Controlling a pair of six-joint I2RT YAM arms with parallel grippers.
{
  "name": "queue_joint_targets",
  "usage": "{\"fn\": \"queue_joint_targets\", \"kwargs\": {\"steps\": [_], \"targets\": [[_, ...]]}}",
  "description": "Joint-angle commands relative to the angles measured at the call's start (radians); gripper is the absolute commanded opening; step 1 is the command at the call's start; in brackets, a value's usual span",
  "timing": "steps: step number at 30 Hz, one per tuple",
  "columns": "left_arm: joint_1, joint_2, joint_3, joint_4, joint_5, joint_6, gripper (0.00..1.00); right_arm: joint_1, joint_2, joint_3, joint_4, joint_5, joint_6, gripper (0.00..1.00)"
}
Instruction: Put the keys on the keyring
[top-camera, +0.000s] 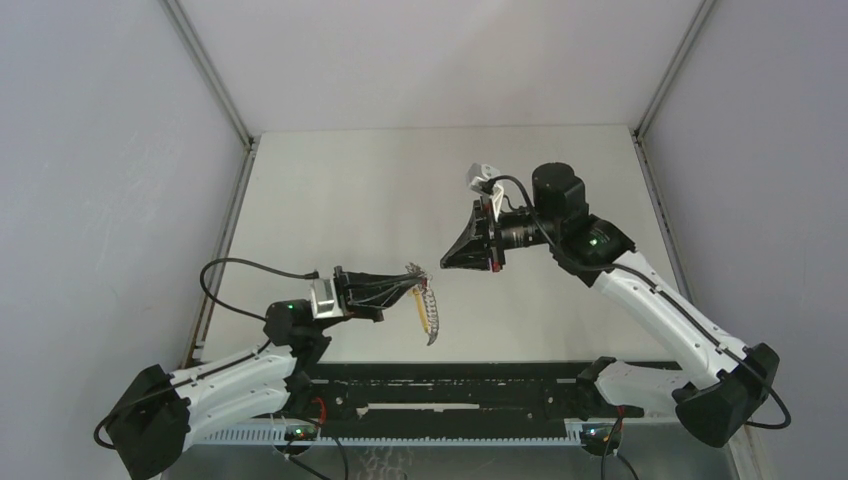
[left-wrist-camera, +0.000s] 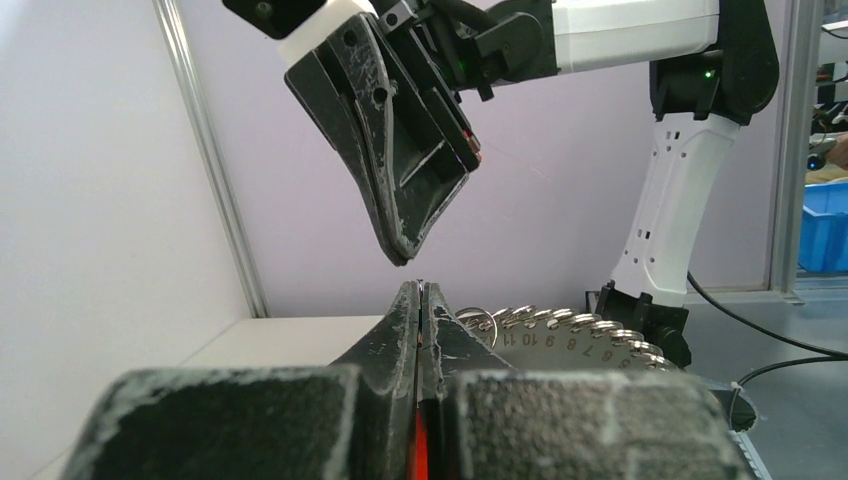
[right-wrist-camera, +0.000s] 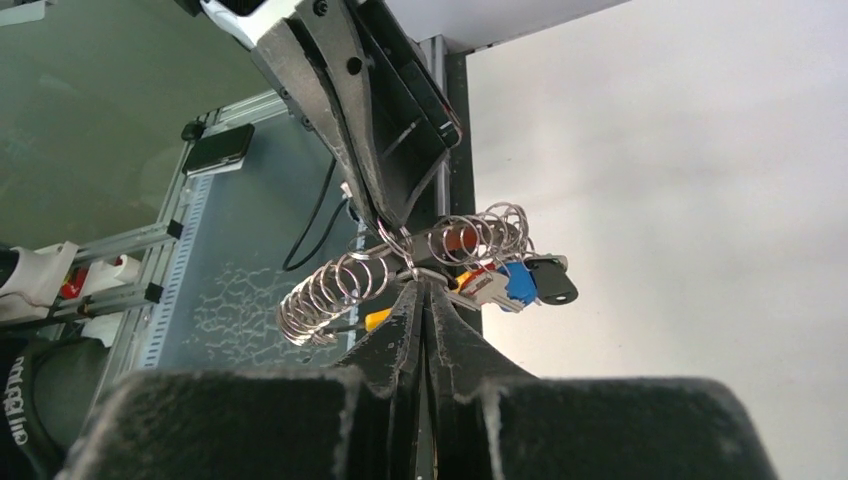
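Top external view puts my left gripper (top-camera: 405, 281) closed on one end of the keyring (top-camera: 430, 318). The keyring is a string of small wire rings that hangs from the pinch and trails toward the near edge of the table (top-camera: 330, 190), its long axis running roughly front to back with a slight curve. My right gripper (top-camera: 447, 263) is pressed fully closed too and seems to carry nothing. Its tip points leftward at the left one's tip and stands just beside it, a little farther back; the left wrist camera shows a narrow gap between them. So the held end of the keyring lies left of my right tip and slightly nearer, and the right arm is the free one. From the right wrist camera the keys (right-wrist-camera: 515, 282), blue and black headed, bunch to the right of my closed tip, while the coil of rings sags away left and down. I judge that threading must come in across the wire at that held end, not along the dangling length. I cannot tell whether those keys already sit on the ring.
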Motion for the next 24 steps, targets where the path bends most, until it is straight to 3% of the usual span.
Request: {"fn": "queue_joint_targets", "kwargs": {"steps": [1, 6, 13, 24], "targets": [[0.002, -0.003, 0.001, 0.085, 0.016, -0.007, 0.0, 0.028, 0.043, 0.081, -0.093, -0.046, -0.059, 0.0], [0.002, -0.003, 0.003, 0.088, 0.024, -0.011, 0.0, 0.07, 0.05, 0.119, -0.156, 0.0, -0.156, 0.01], [0.002, -0.004, -0.001, 0.088, 0.039, -0.012, 0.0, 0.058, -0.087, 0.061, -0.168, 0.05, -0.397, 0.29], [0.002, -0.006, 0.015, 0.089, 0.066, -0.037, 0.0, 0.146, -0.06, 0.045, -0.136, 0.11, -0.64, 0.34]]}}
